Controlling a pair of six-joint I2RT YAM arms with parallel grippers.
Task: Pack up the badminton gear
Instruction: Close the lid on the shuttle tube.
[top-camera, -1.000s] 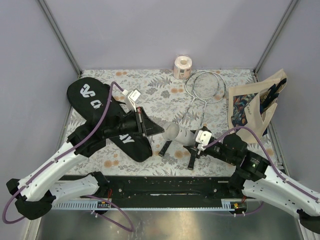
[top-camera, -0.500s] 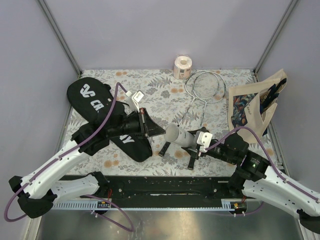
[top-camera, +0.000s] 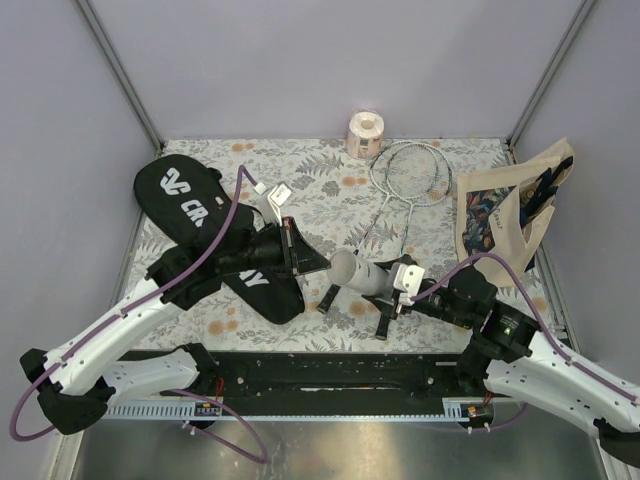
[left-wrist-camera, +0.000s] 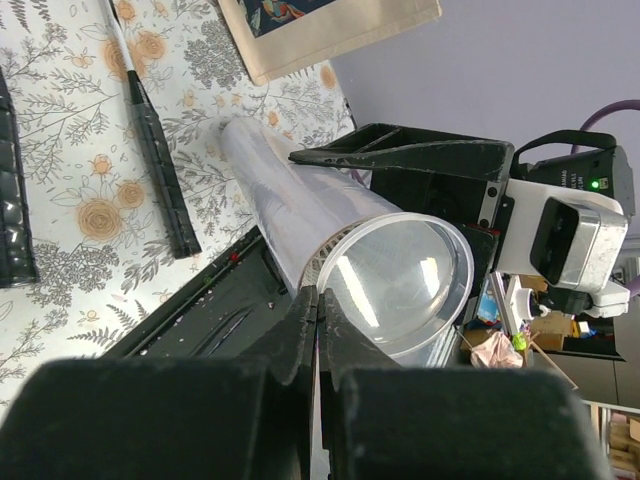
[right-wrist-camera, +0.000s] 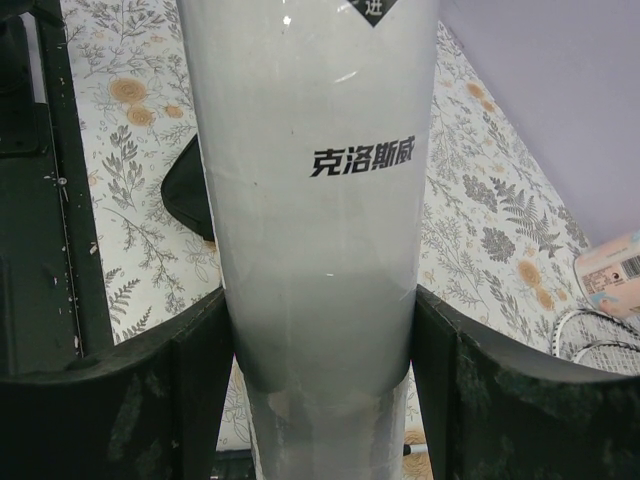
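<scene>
My right gripper (top-camera: 388, 284) (right-wrist-camera: 320, 385) is shut on a white tube (top-camera: 362, 273) (right-wrist-camera: 315, 200), held off the table and pointing left. Its clear capped end (left-wrist-camera: 400, 280) faces my left gripper (top-camera: 318, 262) (left-wrist-camera: 318, 300), which is shut, with its tips at the cap's rim. Under my left arm lies the long black racket bag (top-camera: 190, 205). Two thin rackets have their heads (top-camera: 410, 172) at the back right. Their black handles (top-camera: 330, 297) (left-wrist-camera: 160, 170) lie under the tube.
A beige printed tote bag (top-camera: 505, 215) (left-wrist-camera: 320, 30) leans at the right wall. A pinkish paper roll (top-camera: 364, 133) (right-wrist-camera: 615, 270) stands at the back edge. The black base rail (top-camera: 320, 375) runs along the near edge.
The right gripper has shifted the tube slightly, bringing its capped end closer to the left gripper's tips. The left arm has edged forward. In the last half second almost nothing has moved.
</scene>
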